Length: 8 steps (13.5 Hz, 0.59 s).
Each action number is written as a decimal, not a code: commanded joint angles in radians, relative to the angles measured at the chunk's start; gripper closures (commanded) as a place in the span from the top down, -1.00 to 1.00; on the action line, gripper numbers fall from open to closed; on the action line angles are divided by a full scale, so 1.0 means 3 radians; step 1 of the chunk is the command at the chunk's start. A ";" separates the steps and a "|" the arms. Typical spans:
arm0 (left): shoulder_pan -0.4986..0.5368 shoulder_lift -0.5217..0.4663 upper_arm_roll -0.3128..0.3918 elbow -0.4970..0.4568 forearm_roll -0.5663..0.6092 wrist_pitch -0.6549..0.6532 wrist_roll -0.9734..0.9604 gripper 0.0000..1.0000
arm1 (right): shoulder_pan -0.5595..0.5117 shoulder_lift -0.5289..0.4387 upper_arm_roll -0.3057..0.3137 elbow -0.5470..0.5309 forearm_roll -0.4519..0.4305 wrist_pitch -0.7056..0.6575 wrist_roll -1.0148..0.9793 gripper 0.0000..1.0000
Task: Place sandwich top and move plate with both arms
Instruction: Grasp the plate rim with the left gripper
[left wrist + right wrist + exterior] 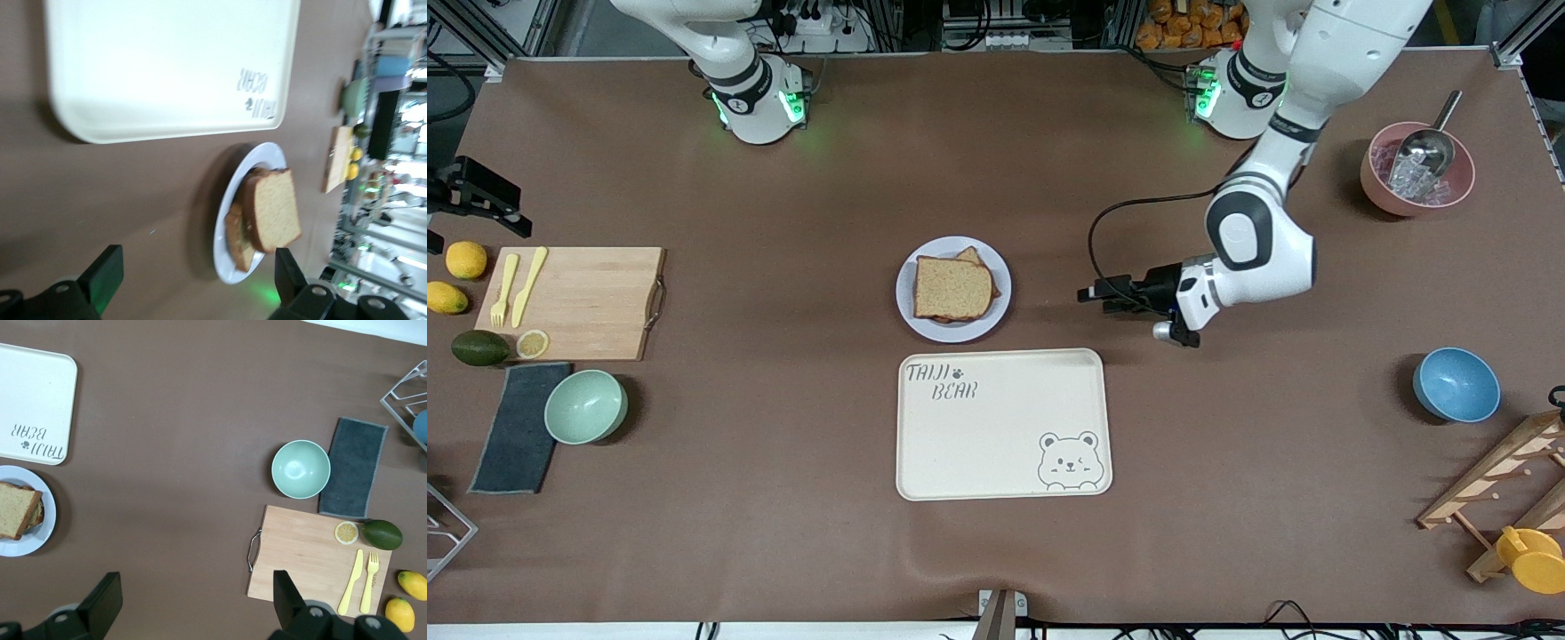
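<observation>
Two end effectors stand with jaws wide and nothing between them. The left end effector (1092,294) hangs low over the brown surface (783,533), beside the plate (912,313) toward the left arm's end, its fingers (105,273) aimed at the plate's rim. The right end effector (193,600) is partly in the front view, at its left edge; its wrist camera looks down from high over the surface between the plate and the wooden cutting board (596,302).

On the plate, at mid-surface, the sandwich top (951,288) lies flat on a darker lower slice (970,258) whose corner peeks out at the edge farther from the front camera. The cream tray (1005,427) with the bear drawing lies just beside the plate, nearer to the front camera. The green bowl (301,469) sits beside the grey cloth (353,468).
</observation>
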<state>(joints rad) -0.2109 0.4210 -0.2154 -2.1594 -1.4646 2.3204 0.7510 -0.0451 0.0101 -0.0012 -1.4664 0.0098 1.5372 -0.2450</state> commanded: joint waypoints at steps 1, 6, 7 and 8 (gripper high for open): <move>-0.0105 0.0324 0.0002 0.0024 -0.0781 0.0053 0.0883 1.00 | -0.0141 -0.0075 0.0127 -0.0062 -0.0058 0.0056 0.0070 1.00; -0.0401 0.0463 0.0002 0.0136 -0.1207 0.0176 0.1076 0.81 | -0.0115 -0.0080 0.0117 -0.0062 -0.0018 0.0051 0.0075 1.00; -0.0427 0.0504 -0.0003 0.0167 -0.1218 0.0176 0.1081 0.70 | -0.0105 -0.0085 0.0127 -0.0062 -0.0022 0.0056 0.0075 1.00; -0.0437 0.0544 -0.0003 0.0198 -0.1218 0.0176 0.1096 0.60 | -0.0105 -0.0080 0.0127 -0.0062 -0.0023 0.0061 0.0080 1.00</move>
<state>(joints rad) -0.3285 0.5588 -0.2161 -2.1277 -1.8005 2.3560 1.0633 -0.0566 0.0080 0.0132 -1.4664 0.0090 1.5476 -0.2381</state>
